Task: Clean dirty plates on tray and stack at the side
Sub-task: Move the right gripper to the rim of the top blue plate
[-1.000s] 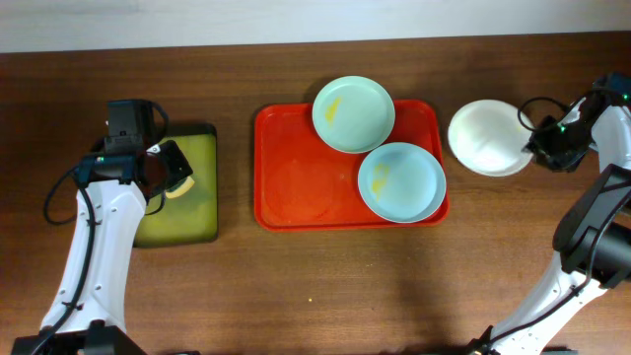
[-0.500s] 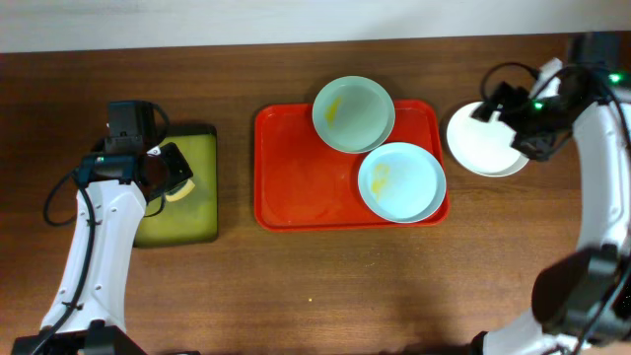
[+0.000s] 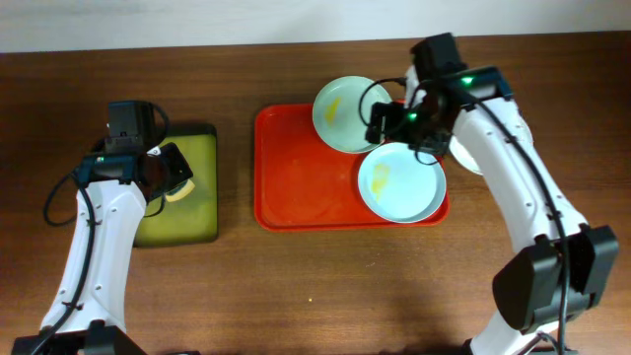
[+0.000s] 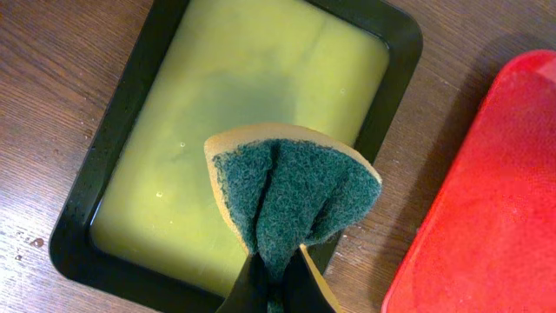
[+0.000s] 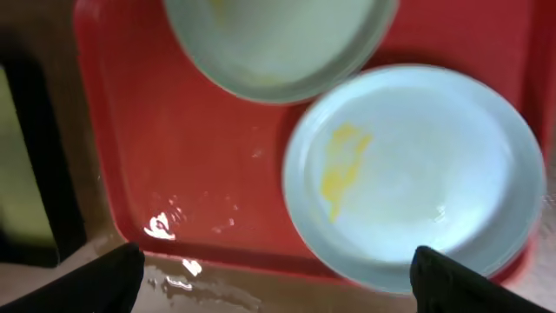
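Observation:
The red tray (image 3: 296,177) holds two pale blue-green plates with yellow smears, one at its far edge (image 3: 345,106) and one at its right front (image 3: 399,187). The white plate (image 3: 459,158) lies on the table right of the tray, mostly hidden under my right arm. My right gripper (image 3: 399,123) hovers open and empty above the two blue-green plates; its wrist view shows the far plate (image 5: 278,43), the near plate (image 5: 417,174) and the tray (image 5: 174,156) below the jaws (image 5: 278,278). My left gripper (image 4: 278,283) is shut on a folded green-and-yellow sponge (image 4: 287,191).
A black-rimmed tray with yellow-green liquid (image 3: 187,212) stands left of the red tray, under my left gripper (image 3: 173,173); it also shows in the left wrist view (image 4: 234,104). Bare wooden table lies in front.
My right arm has swung left from the white plate to above the two blue-green plates on the red tray. The left arm and sponge have not moved.

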Motion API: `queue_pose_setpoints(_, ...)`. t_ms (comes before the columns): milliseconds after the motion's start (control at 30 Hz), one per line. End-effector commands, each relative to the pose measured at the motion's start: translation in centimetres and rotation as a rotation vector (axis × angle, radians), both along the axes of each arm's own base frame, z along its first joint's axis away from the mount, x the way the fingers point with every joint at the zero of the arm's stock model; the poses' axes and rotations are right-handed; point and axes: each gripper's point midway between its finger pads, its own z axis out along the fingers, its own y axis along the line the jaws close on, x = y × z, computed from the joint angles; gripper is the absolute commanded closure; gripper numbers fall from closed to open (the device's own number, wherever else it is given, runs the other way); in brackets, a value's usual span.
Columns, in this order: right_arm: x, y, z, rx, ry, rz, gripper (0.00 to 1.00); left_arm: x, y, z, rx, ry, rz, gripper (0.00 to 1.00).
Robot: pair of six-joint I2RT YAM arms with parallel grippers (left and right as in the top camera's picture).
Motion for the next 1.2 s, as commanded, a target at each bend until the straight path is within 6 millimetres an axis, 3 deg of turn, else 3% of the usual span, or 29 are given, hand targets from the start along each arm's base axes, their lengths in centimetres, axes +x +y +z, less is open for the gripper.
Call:
queue_pose_setpoints(0, 0.4, 1.7, -0.9, -0.016, -0.011, 0.026, 0.01, 0.0, -0.1, -0.1, -0.014, 0.002, 0.007, 1.00)
queue_pose_setpoints(133, 1.0, 2.0, -1.4, -0.023, -0.024, 0.030, 0.01, 0.0, -0.1, -0.1, -0.014, 0.002, 0.007, 1.00)
queue_pose_setpoints(467, 2.5, 2.4, -5.0, -0.033, 0.010, 0.030, 0.01, 0.0, -0.2, -0.1, -0.014, 0.001, 0.004, 1.00)
queue_pose_setpoints(600, 3.0, 2.6, -5.2, -0.029, -0.005, 0.030, 0.01, 0.0, -0.2, -0.1, -0.014, 0.001, 0.003, 1.00)
queue_pose_setpoints(1000, 5.4, -0.7, -5.1, -0.174, -0.086, -0.146, 0.01, 0.0, -0.2, -0.1, -0.014, 0.001, 0.003, 1.00)
queue_pose_setpoints(1167, 6.9, -1.4, -6.7, -0.217, -0.108, -0.197, 0.01, 0.0, -0.2, -0.1, -0.014, 0.001, 0.002, 1.00)
